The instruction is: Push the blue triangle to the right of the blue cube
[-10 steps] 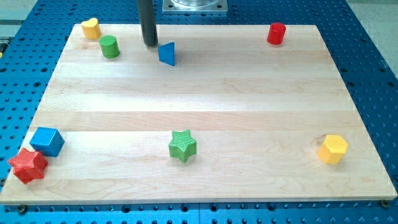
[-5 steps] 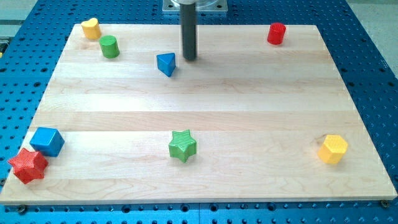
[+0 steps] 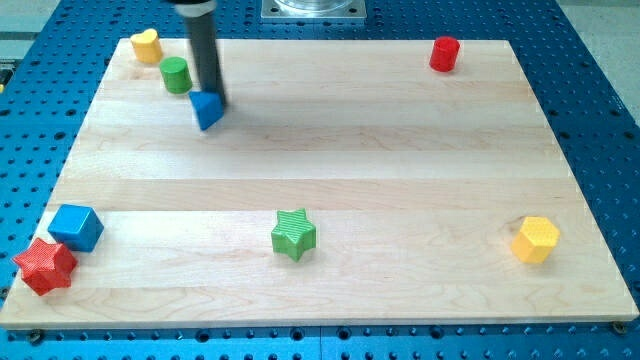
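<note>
My tip (image 3: 211,100) touches the blue triangle (image 3: 206,110) from the view's top, near the green cylinder (image 3: 177,75). The blue cube (image 3: 77,227) sits far down at the view's bottom left, touching the red star (image 3: 44,266).

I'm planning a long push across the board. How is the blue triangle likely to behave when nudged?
The blue triangle looks small and solid, so it probably slides easily on the smooth board. Its angled faces may make it spin off my tip, which sits right behind it. It looks low and flat-based, so tipping seems unlikely.
</note>
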Robot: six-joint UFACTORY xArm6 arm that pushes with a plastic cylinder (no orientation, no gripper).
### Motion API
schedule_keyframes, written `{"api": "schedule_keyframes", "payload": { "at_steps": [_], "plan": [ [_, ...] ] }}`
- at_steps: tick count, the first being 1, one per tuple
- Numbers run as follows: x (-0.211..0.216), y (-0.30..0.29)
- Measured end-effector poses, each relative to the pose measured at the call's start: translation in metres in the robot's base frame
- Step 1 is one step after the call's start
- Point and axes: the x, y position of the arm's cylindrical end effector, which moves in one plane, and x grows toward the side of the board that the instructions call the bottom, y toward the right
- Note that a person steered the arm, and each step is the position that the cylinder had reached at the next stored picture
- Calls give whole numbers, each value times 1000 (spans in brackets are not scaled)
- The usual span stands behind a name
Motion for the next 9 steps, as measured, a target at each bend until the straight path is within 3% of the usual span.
{"api": "schedule_keyframes", "payload": {
  "at_steps": [1, 2, 4, 5, 6, 7, 8, 9],
  "plan": [
    [58, -59],
    [89, -63],
    [-2, -14],
    [1, 37],
    [57, 9],
    [59, 14],
    [19, -4],
    [37, -42]
  ]
}}
